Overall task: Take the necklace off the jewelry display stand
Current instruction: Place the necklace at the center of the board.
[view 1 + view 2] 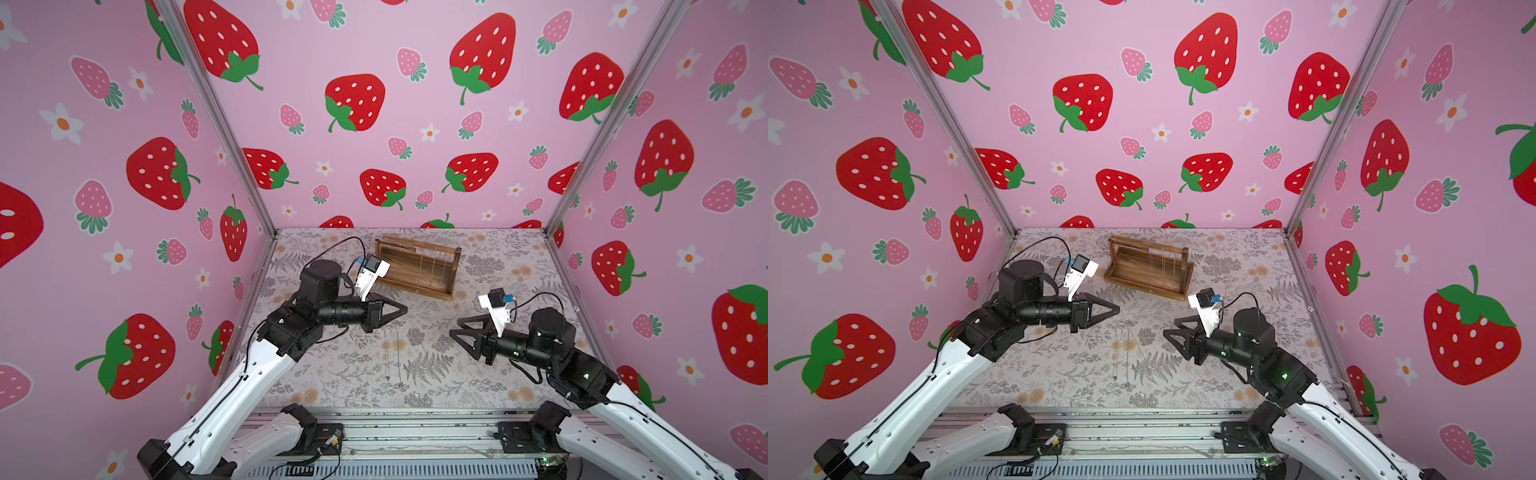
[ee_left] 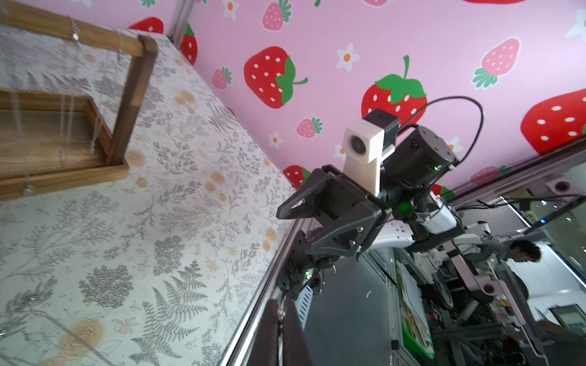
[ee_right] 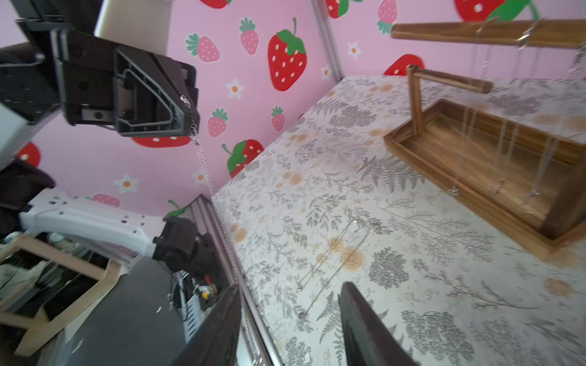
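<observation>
Dangling necklace (image 3: 203, 164) pinched in left jaws, stand (image 1: 415, 290) well apart

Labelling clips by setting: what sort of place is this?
Likely a lab robot cell: strawberry-print panels on metal posts, two arms mounted on a rail, and a person beyond the open side.

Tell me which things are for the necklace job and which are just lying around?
For the job: jewelry display stand, necklace dangling from the shut left tool, open right tool.
Just lying about: chains flat on the floral cloth, strawberry walls.
</observation>
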`<control>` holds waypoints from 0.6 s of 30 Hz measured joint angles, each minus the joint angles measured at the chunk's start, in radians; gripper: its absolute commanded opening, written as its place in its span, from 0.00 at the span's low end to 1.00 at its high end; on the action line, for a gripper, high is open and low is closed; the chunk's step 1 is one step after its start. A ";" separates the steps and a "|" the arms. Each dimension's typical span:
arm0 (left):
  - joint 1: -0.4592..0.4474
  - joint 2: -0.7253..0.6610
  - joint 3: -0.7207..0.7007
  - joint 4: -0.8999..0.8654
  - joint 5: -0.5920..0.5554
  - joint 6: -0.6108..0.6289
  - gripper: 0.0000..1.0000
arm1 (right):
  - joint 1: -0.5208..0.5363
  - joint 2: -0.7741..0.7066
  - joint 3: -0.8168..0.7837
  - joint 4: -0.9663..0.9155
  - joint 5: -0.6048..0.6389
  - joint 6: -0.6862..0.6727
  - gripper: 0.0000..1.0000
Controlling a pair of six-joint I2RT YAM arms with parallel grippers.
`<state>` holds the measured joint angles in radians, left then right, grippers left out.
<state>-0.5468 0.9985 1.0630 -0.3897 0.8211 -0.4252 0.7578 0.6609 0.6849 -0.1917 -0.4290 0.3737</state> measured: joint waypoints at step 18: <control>-0.230 0.003 -0.045 0.046 -0.044 -0.050 0.00 | 0.138 0.077 0.047 0.031 -0.148 0.000 0.50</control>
<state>-0.7769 1.0012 1.0183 -0.3439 0.7769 -0.4751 0.8959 0.7383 0.7315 -0.1604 -0.5770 0.3733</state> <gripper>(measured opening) 0.048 0.507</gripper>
